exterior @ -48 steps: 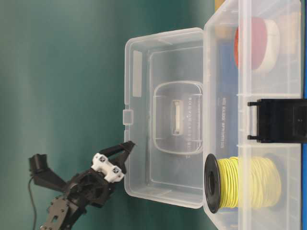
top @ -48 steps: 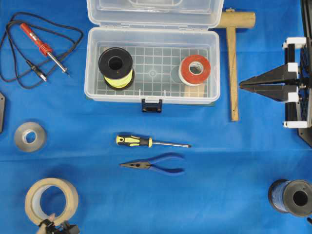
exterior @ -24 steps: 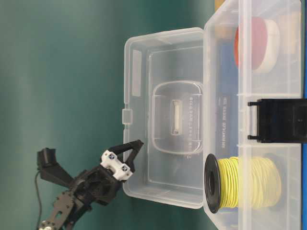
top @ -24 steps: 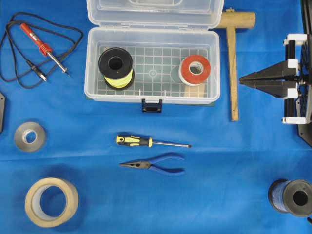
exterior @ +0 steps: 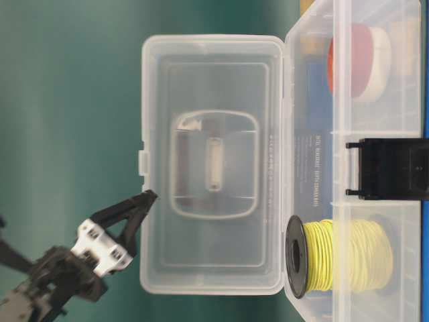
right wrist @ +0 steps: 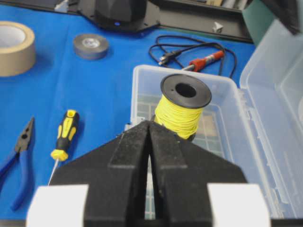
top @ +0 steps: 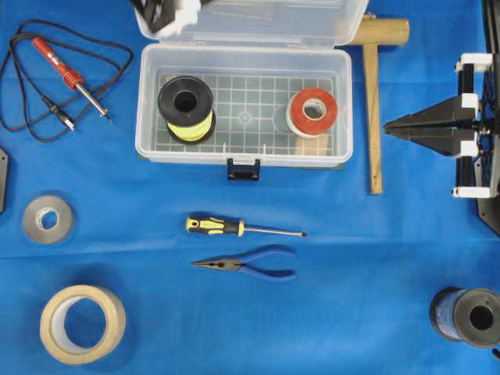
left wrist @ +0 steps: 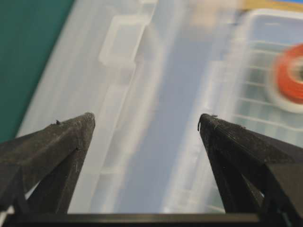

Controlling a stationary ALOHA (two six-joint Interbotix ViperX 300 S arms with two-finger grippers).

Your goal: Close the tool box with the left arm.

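Clear translucent plastic tool box [top: 244, 105] sits on the blue counter [top: 351, 297], lid [exterior: 211, 164] upright. Left end effector [exterior: 144, 201] released, jaws spread wide, tips at the lid's free edge. Right end effector [top: 388, 130] clenched, empty, well right of the box beyond the wooden mallet [top: 373, 94].

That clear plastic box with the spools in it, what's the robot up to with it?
The robot is about to shut the tool box. Its lid is swung open. The left gripper, jaws wide apart and empty, sits at the lid's free edge, ready to push it down. Inside are a yellow wire spool and a red tape roll. The right gripper waits shut, off to the side.
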